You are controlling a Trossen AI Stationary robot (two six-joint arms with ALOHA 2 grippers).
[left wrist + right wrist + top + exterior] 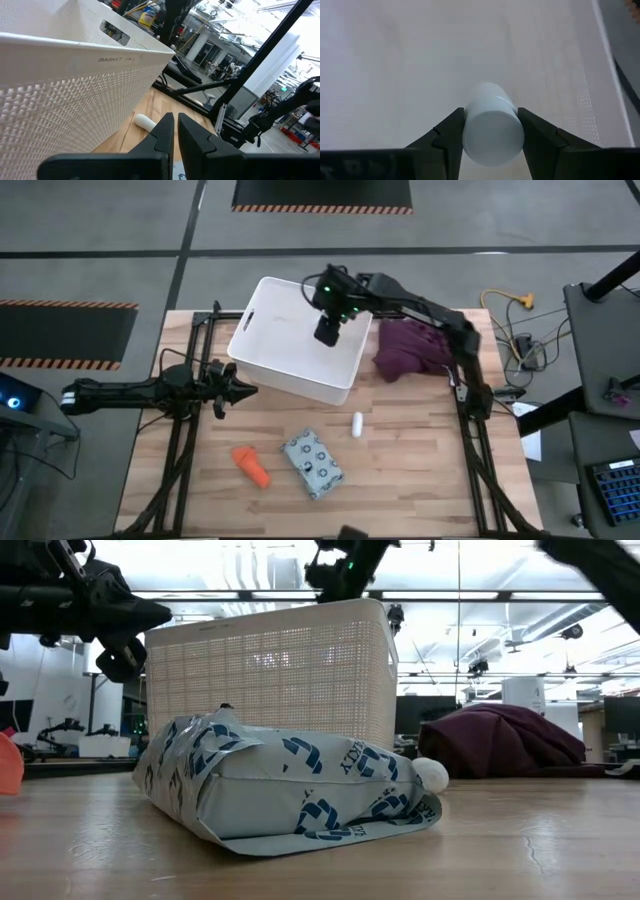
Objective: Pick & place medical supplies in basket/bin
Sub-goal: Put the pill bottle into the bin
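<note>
The white basket (290,345) stands on the far half of the table. My right gripper (327,332) hangs over the inside of it, pointing down, shut on a small white vial (492,125). On the near half lie an orange tapered piece (252,465), a grey-blue dotted packet (313,463) and a small white tube (357,423), each flat on the wood. My left gripper (240,389) waits shut beside the basket's near left corner, level above the table. My right gripper pinches the white vial across its round body (492,117), one finger (451,135) on each side. It comes from above, pointing down into the basket. The vial is lifted clear above the basket's floor (420,60).
A maroon cloth heap (410,347) lies right of the basket. Black frame rails (180,440) run along the table's left and right sides. Cables (515,330) trail off the table's far right. Bare wood shows around the three items on the near half.
</note>
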